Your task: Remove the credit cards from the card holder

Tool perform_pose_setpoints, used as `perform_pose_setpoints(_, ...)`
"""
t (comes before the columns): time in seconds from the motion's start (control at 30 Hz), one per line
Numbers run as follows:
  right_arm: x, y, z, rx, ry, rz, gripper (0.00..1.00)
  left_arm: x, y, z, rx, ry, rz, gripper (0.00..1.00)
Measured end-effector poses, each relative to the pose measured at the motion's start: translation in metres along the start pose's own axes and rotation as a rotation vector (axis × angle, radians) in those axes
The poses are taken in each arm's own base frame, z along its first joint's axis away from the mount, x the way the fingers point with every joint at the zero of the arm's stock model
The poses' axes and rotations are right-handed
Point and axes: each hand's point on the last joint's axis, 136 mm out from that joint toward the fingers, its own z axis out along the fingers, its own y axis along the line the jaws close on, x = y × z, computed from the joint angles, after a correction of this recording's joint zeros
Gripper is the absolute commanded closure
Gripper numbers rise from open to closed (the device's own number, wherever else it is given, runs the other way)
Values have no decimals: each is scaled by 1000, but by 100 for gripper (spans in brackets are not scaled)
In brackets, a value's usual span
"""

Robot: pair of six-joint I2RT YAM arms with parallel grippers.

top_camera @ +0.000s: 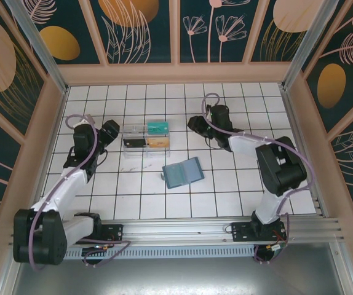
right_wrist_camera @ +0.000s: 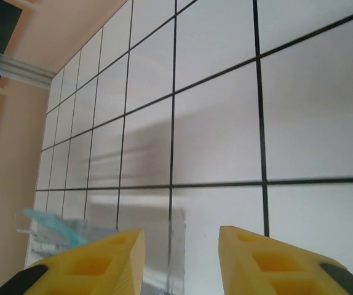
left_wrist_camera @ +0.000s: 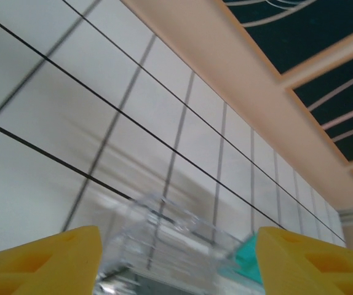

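The slate-blue card holder (top_camera: 184, 173) lies open and flat in the middle of the tiled floor, with no gripper on it. Behind it, a clear plastic box (top_camera: 147, 136) holds the teal card (top_camera: 158, 128), the orange-tan card (top_camera: 159, 143) and the black card (top_camera: 133, 142). My left gripper (top_camera: 114, 131) sits just left of the box, open. In the left wrist view its yellow fingers (left_wrist_camera: 47, 261) frame the box (left_wrist_camera: 164, 246) and the teal card (left_wrist_camera: 245, 261). My right gripper (top_camera: 195, 125) hovers right of the box, open, over bare tile (right_wrist_camera: 181, 258).
Tan-framed dark teal walls (top_camera: 176, 74) enclose the white tiled floor (top_camera: 238, 184) on three sides. An aluminium rail (top_camera: 226, 227) runs along the near edge by the arm bases. The box's corner (right_wrist_camera: 72, 230) shows left of the right gripper's fingers (right_wrist_camera: 90, 264).
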Motion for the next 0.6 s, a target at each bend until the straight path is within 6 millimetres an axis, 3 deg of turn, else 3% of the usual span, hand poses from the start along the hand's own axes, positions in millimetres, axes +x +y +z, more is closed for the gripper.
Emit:
perform_pose_setpoints(0.1,17,2,-17,12,9,-40,62,26,-18,-7,37,49,28,37)
perform_pose_setpoints(0.3,65,6,-44,33,65,-139,62,92,-48,-24,112,187,64,52)
perform_pose_setpoints(0.47,107,-7,-55,71,143,-193,65,153,-62,-42,149,310,79,58)
perform_pose_setpoints(0.6,128,-25,-59,116,191,-215,66,195,-72,-54,166,403,100,58)
